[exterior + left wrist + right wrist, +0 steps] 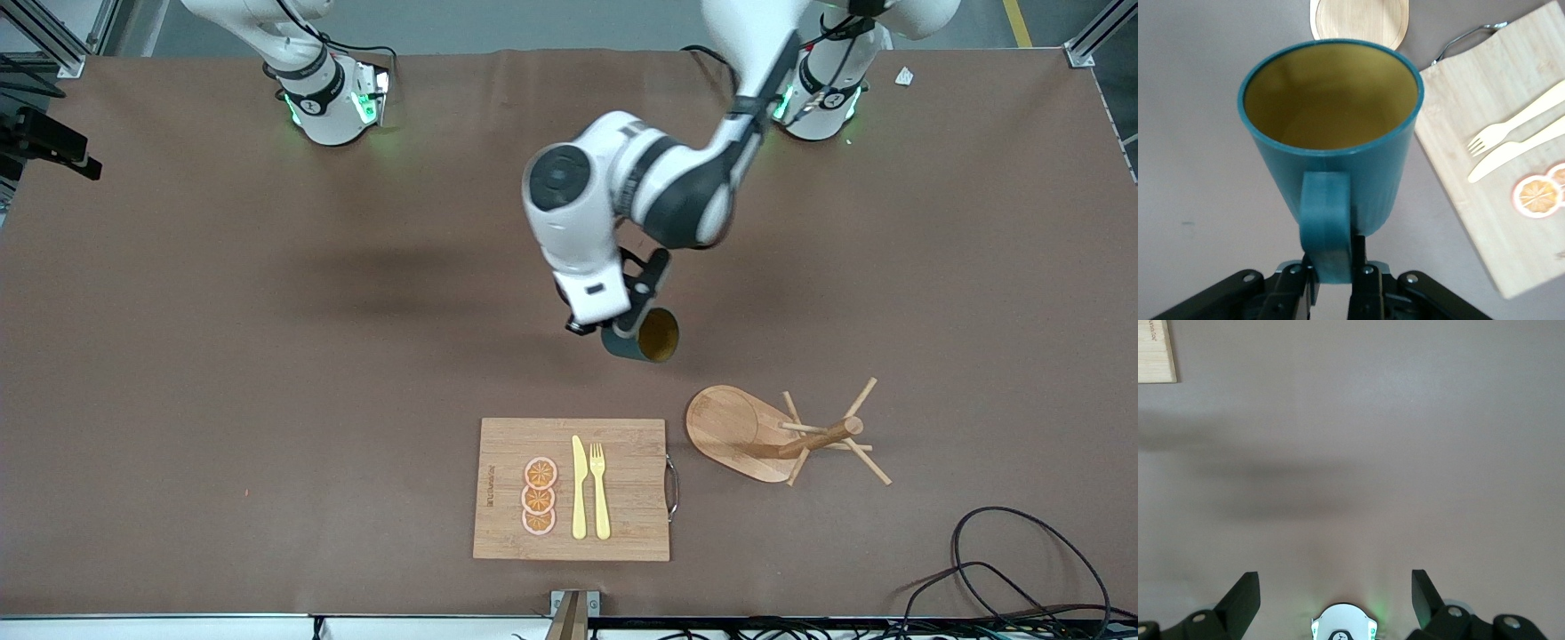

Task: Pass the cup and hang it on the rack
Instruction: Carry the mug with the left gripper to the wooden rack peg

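Note:
The dark teal cup (647,339) with its yellow-ochre inside hangs in the air over the middle of the table, tipped on its side with its mouth toward the front camera. My left gripper (628,322) is shut on its loop handle. In the left wrist view the cup (1331,127) fills the middle, and my left gripper (1333,267) has a finger on each side of the handle. The wooden rack (786,436) stands on the table nearer the front camera, toward the left arm's end. My right gripper (1335,583) waits open and empty over bare table by its own base.
A wooden cutting board (571,491) lies near the front edge beside the rack, carrying a yellow knife (579,487), a fork (600,489) and orange slices (539,496). Black cables (1005,569) trail at the front corner toward the left arm's end.

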Controlling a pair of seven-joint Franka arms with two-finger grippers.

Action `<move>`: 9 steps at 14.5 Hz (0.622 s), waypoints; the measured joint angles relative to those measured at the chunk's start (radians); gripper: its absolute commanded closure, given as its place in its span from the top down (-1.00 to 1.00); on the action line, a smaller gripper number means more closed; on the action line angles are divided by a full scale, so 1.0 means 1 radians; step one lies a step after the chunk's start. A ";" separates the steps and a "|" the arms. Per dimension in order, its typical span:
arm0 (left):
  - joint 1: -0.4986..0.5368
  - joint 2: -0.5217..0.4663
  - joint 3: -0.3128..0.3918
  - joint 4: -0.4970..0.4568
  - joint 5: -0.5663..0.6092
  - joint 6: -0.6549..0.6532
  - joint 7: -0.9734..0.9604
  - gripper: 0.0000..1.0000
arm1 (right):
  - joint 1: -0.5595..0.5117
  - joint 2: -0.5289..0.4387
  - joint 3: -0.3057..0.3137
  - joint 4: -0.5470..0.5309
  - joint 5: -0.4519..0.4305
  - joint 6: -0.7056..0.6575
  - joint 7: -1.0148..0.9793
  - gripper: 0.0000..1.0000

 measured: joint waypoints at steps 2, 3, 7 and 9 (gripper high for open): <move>0.070 -0.026 0.000 -0.001 -0.100 0.001 0.045 -0.99 | 0.000 0.000 0.000 0.000 0.000 0.000 0.000 1.00; 0.105 -0.033 -0.001 -0.002 -0.151 0.005 0.063 -0.99 | 0.000 0.000 0.001 0.000 0.000 0.000 0.000 1.00; 0.234 -0.041 -0.001 -0.002 -0.347 0.025 0.156 -0.99 | 0.000 0.000 0.001 0.001 0.000 0.000 0.000 1.00; 0.310 -0.043 0.000 -0.002 -0.504 0.042 0.221 -0.99 | 0.000 0.000 0.000 0.001 0.000 0.000 0.000 1.00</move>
